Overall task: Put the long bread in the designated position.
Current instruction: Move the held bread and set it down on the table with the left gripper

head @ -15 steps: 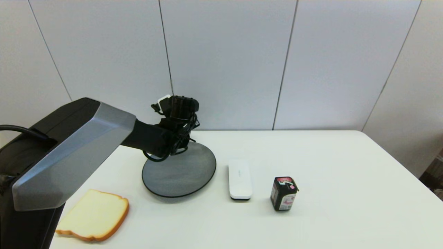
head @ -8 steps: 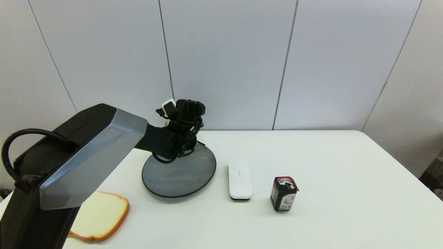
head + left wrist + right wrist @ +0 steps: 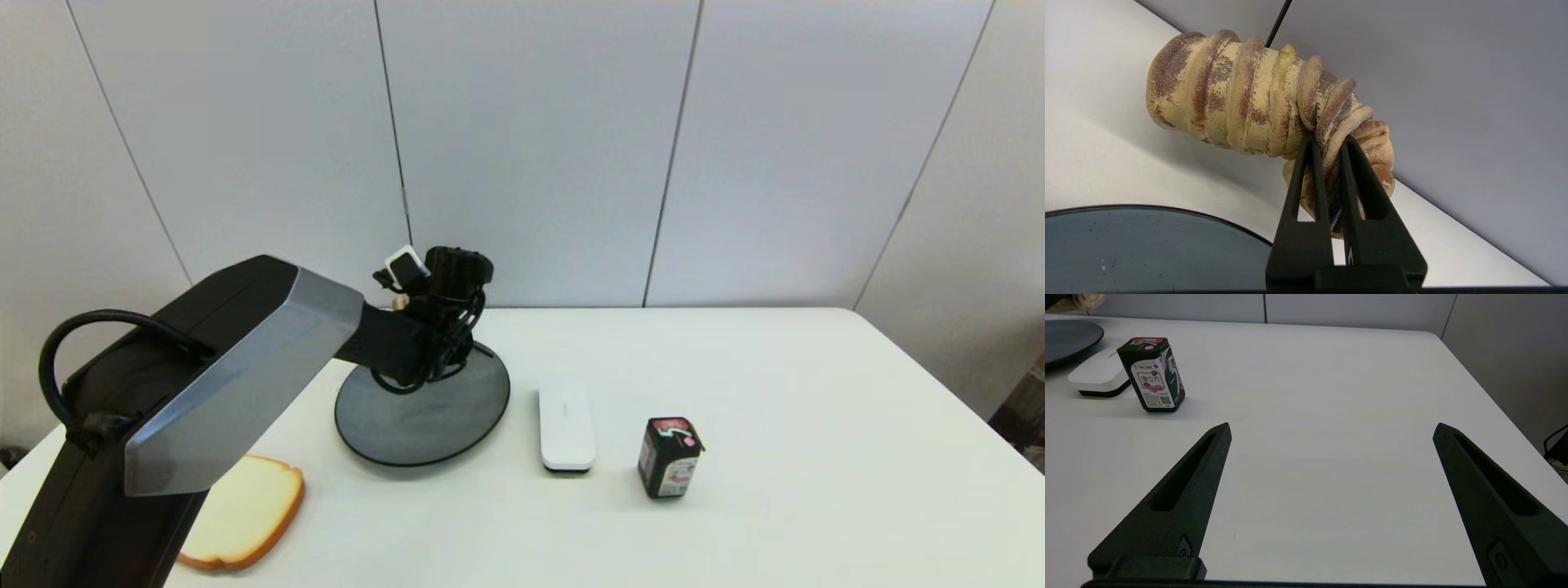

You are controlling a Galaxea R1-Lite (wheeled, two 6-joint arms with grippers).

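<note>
The long bread (image 3: 1241, 94), ridged with brown and tan bands, hangs in the air, bent where my left gripper (image 3: 1327, 141) is shut on one end of it. It hangs above the far rim of the dark-grey plate (image 3: 1126, 245), close to the back wall. In the head view the left wrist (image 3: 433, 327) hides nearly all of the bread; only a tan tip (image 3: 398, 303) shows. No mark on the white table (image 3: 775, 392) shows the designated position. My right gripper (image 3: 1331, 428) stays low over the table's right part, open and holding nothing.
The round plate (image 3: 408, 425) lies left of centre. A white remote (image 3: 565, 420) is to its right, then a small black box (image 3: 669, 457). A pale toast slice (image 3: 253, 506) lies at the front left, partly behind my left arm. The wall stands just beyond the table's far edge.
My left arm has come down slightly with the bread in its grip, the wrist now a little lower and further over the plate's far rim. Nothing on the table has moved.
</note>
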